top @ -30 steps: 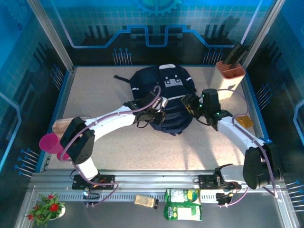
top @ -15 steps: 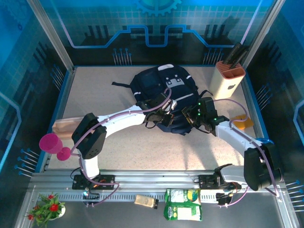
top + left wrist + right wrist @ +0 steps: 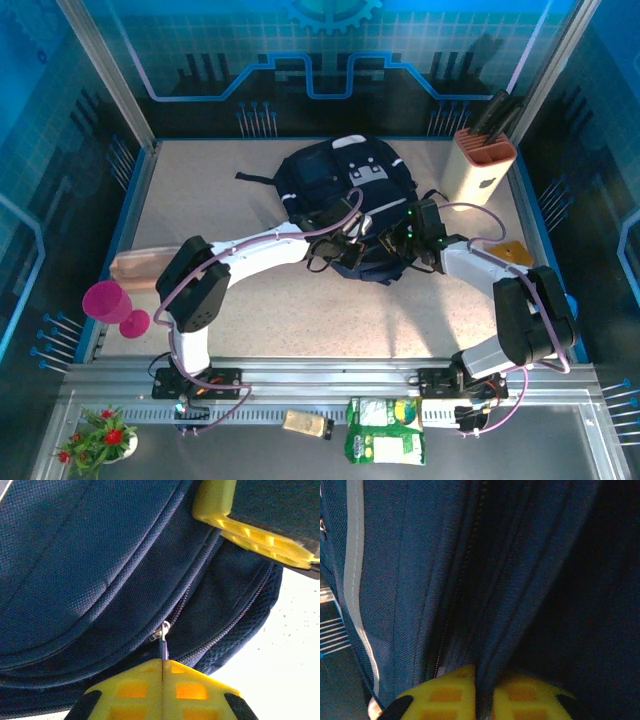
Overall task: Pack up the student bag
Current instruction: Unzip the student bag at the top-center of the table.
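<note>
While my left hand (image 3: 162,666) clamps the zipper pull (image 3: 162,641) of the student bag (image 3: 318,182), my right hand (image 3: 482,684) seemingly pinches its fabric.

The student bag (image 3: 90,570) is coarse-woven navy cloth, matt, with stitched ridges; its zip pull (image 3: 162,630) is small bright metal; the left gripper (image 3: 162,666) has smooth yellow plastic fingers, moulded in a grid; the table (image 3: 260,300) looks matt and speckled; the pink cup (image 3: 105,300) looks like glossy plastic.
</note>
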Robot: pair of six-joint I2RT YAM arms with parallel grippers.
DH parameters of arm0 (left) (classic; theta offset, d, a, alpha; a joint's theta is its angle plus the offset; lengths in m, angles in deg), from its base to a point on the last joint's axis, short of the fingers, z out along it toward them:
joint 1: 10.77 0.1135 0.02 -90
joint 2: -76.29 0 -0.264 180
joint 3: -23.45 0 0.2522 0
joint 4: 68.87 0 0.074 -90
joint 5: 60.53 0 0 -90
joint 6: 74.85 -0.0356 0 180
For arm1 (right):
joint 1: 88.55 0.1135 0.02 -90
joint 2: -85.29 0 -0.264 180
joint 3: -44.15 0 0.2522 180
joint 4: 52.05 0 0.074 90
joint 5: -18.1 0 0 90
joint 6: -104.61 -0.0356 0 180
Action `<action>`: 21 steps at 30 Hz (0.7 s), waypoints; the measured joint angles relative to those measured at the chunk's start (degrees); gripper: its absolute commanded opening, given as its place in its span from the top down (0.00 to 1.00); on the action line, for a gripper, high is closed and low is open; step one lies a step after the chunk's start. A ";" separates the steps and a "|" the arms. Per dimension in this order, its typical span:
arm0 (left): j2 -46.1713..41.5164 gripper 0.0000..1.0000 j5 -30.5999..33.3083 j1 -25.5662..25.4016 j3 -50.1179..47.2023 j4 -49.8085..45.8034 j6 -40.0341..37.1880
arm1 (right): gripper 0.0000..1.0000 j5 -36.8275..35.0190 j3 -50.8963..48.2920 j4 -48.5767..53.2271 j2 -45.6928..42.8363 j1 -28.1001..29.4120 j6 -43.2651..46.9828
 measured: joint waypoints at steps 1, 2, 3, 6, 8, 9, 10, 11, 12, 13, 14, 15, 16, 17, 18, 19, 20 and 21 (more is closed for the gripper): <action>0.11 0.85 0.00 0.00 0.07 -0.02 0.11 | 0.91 0.00 0.04 0.00 0.00 0.00 0.04; 0.22 0.81 0.00 0.00 0.07 0.00 0.42 | 0.91 0.02 0.11 0.00 0.00 0.00 0.09; 0.33 0.76 -0.02 0.00 0.09 -0.15 0.96 | 0.92 0.00 0.15 0.02 -0.02 0.00 0.11; 0.79 0.72 0.00 0.00 0.24 -0.63 1.90 | 0.92 0.07 0.31 0.07 -0.04 0.00 0.31; 1.33 0.72 0.00 0.00 0.79 -0.96 2.56 | 0.93 0.22 0.31 0.07 -0.11 0.00 0.33; 1.53 0.72 0.00 0.00 0.96 -1.01 2.80 | 0.93 0.26 0.31 0.07 -0.20 0.00 0.33; 1.64 0.73 0.02 0.00 1.05 -1.07 2.93 | 0.93 0.28 0.31 0.07 -0.31 0.00 0.33; 1.70 0.75 0.04 0.00 1.18 -1.18 2.97 | 0.93 0.35 0.31 0.07 -0.42 0.00 0.33; 1.79 0.77 0.09 0.00 1.31 -1.29 3.13 | 0.93 0.42 0.31 0.04 -0.52 -0.02 0.33; 1.84 0.80 0.20 0.00 1.44 -1.33 3.41 | 0.93 0.44 0.31 0.02 -0.63 -0.02 0.33; 1.97 0.82 0.24 0.00 1.64 -1.46 3.58 | 0.93 0.46 0.31 0.02 -0.72 -0.02 0.33; 2.12 0.86 0.31 0.00 1.81 -1.46 3.89 | 0.93 0.48 0.31 0.02 -0.83 -0.02 0.33; 2.19 0.89 0.44 0.00 1.92 -1.44 4.17 | 0.93 0.48 0.31 0.02 -0.92 -0.02 0.35; 2.23 0.94 0.44 -0.02 1.97 -1.44 4.24 | 0.93 0.50 0.31 0.00 -1.05 -0.02 0.37; 2.23 0.97 0.55 -0.11 1.97 -1.46 4.28 | 0.94 0.50 0.31 0.00 -1.18 -0.02 0.48; 2.23 1.00 0.76 -0.11 1.99 -1.46 4.31 | 0.94 0.50 0.31 0.02 -1.33 -0.02 0.50; 2.23 1.00 1.14 -0.13 2.01 -1.49 4.09 | 0.94 0.48 0.31 0.07 -1.57 -0.07 0.52; 2.23 1.00 1.46 -0.17 2.03 -1.51 3.96 | 0.94 0.44 0.31 0.15 -1.84 -0.07 0.70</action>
